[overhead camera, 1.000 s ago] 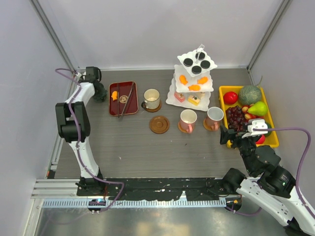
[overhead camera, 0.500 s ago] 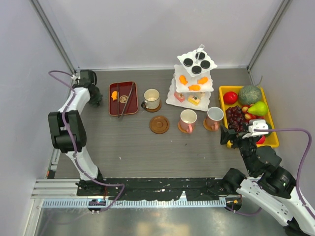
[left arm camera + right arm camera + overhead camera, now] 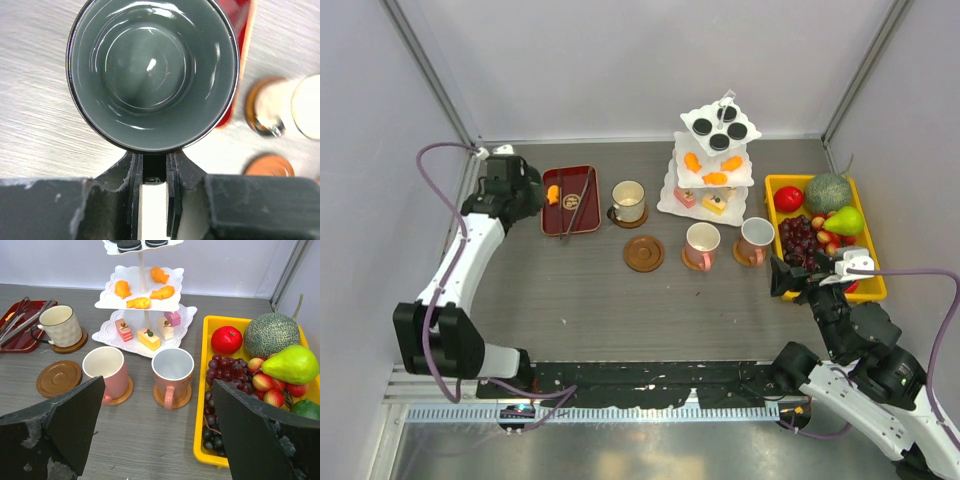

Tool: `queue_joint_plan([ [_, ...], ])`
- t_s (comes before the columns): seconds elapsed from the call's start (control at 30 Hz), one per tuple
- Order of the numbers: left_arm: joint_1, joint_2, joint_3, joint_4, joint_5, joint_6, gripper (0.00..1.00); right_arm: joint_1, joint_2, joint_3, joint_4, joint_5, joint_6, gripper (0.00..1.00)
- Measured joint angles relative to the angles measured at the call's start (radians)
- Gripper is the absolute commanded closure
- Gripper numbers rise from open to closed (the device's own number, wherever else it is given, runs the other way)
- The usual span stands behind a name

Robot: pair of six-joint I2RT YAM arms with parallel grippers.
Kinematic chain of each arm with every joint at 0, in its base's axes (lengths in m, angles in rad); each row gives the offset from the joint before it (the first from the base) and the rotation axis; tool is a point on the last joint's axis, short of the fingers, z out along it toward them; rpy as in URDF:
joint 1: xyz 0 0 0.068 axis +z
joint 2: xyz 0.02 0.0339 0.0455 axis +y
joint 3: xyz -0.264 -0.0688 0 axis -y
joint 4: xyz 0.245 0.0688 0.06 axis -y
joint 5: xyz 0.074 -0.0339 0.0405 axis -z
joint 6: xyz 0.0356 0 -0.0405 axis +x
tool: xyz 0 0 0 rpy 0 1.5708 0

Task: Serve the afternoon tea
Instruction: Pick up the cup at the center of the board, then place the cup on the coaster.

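My left gripper (image 3: 154, 170) is shut on the handle of the dark green mug (image 3: 152, 70), holding it upright and empty; in the top view the mug (image 3: 527, 196) is at the far left, beside the dark red tray. The white three-tier stand (image 3: 715, 170) holds black round, orange and pink-yellow sweets. A cream mug (image 3: 628, 200) and two pink mugs (image 3: 701, 245) (image 3: 756, 240) stand on brown coasters. One coaster (image 3: 644, 253) is bare. My right gripper (image 3: 160, 440) is open and empty, in front of the pink mugs (image 3: 172, 371).
The dark red tray (image 3: 570, 200) with metal tongs and an orange sweet lies left of the cream mug. The yellow fruit tray (image 3: 772, 212) stands at the far right, close to my right gripper (image 3: 785, 275). Walls enclose the table at back and sides.
My left arm has swung its elbow forward and lifted the gripper with the dark green mug beside the red tray. My right arm has barely moved.
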Motion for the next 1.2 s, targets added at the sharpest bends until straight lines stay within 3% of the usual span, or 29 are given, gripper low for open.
queue_joint_plan([
  [0.3, -0.256, -0.179, -0.087, -0.027, 0.140, 0.084, 1.00, 0.000, -0.041, -0.006, 0.000, -0.007, 0.006, 0.04],
  [0.6, -0.454, -0.192, -0.142, -0.050, 0.240, 0.137, 1.00, 0.000, -0.045, -0.013, 0.000, -0.009, 0.008, 0.04],
  [1.2, -0.614, 0.083, -0.142, 0.081, 0.246, 0.186, 1.00, 0.000, -0.045, -0.013, 0.000, -0.007, 0.008, 0.04],
])
